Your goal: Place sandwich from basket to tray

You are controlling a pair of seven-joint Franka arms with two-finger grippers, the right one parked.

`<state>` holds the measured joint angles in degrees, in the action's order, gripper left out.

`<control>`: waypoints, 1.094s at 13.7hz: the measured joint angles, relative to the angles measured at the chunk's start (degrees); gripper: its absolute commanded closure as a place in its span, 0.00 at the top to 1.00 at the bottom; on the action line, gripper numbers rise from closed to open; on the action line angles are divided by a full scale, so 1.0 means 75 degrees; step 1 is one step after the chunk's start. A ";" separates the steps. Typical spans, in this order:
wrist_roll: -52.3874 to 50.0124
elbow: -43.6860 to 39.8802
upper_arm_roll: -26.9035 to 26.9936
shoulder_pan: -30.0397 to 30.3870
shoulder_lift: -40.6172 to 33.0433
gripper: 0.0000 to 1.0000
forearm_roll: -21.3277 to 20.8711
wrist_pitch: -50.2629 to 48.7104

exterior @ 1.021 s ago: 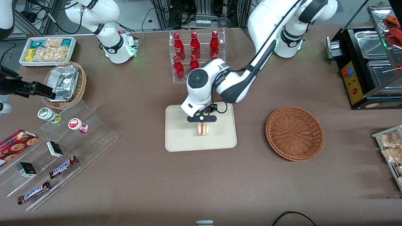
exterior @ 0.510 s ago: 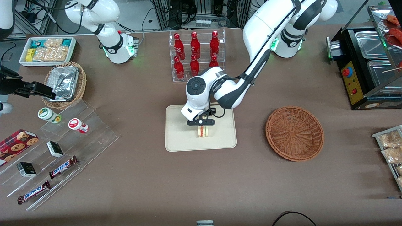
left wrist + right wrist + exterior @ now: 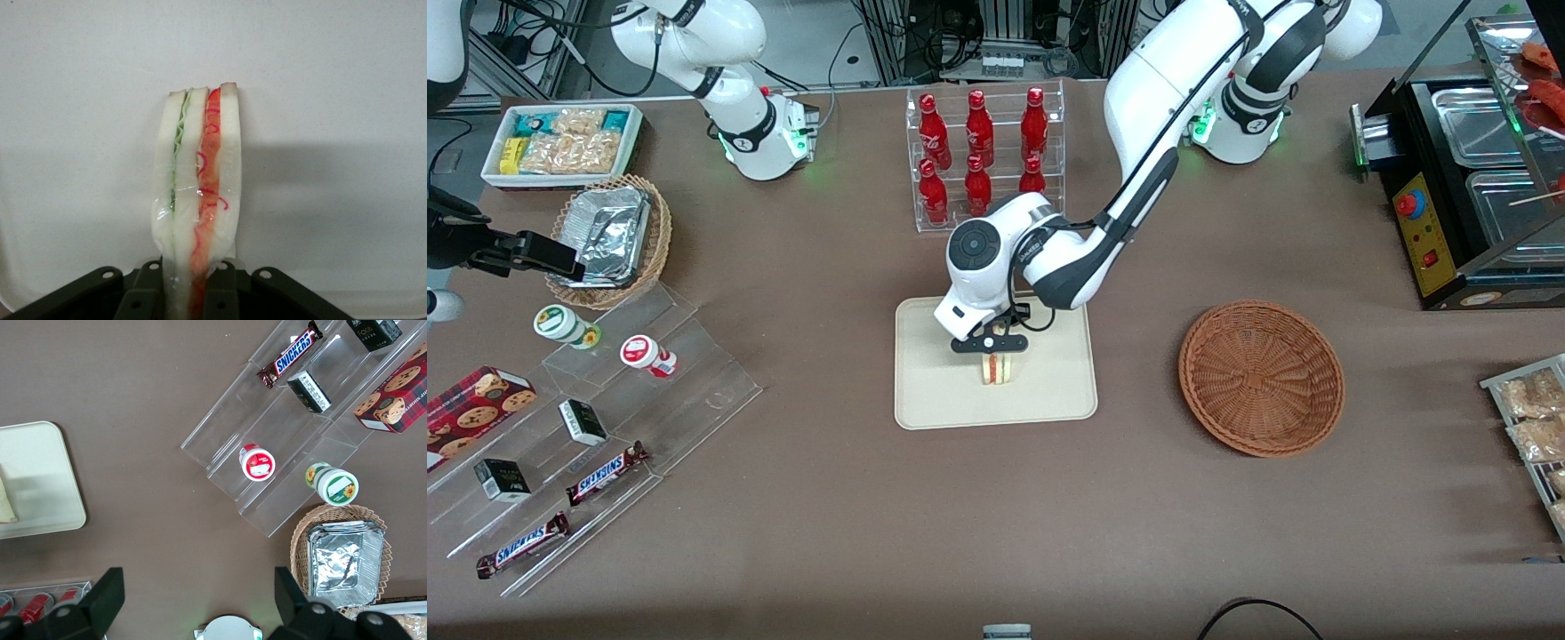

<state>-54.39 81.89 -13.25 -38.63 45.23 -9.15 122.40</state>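
My left gripper hangs over the middle of the cream-beige tray, shut on the sandwich. In the left wrist view the sandwich stands on edge, showing green and red filling, pinched between the dark fingers of the gripper. The tray fills the background there, and the sandwich's lower end looks close to or touching it. The reddish-brown wicker basket sits empty beside the tray, toward the working arm's end. The right wrist view catches the tray and a sliver of the sandwich.
A clear rack of red bottles stands just past the tray, farther from the front camera. A stepped acrylic stand with snacks, a tan foil-filled basket and a white snack bin lie toward the parked arm's end. A black machine stands at the working arm's end.
The left arm has lowered and drifted slightly toward the parked arm's end, carrying the sandwich down closer to the tray. The grip on the sandwich is unchanged.
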 measured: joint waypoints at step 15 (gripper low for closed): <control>0.1312 -0.0452 0.0630 0.2235 -0.3728 1.00 0.0502 -0.3617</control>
<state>-44.55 78.50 -8.53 -21.87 17.27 -5.39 95.27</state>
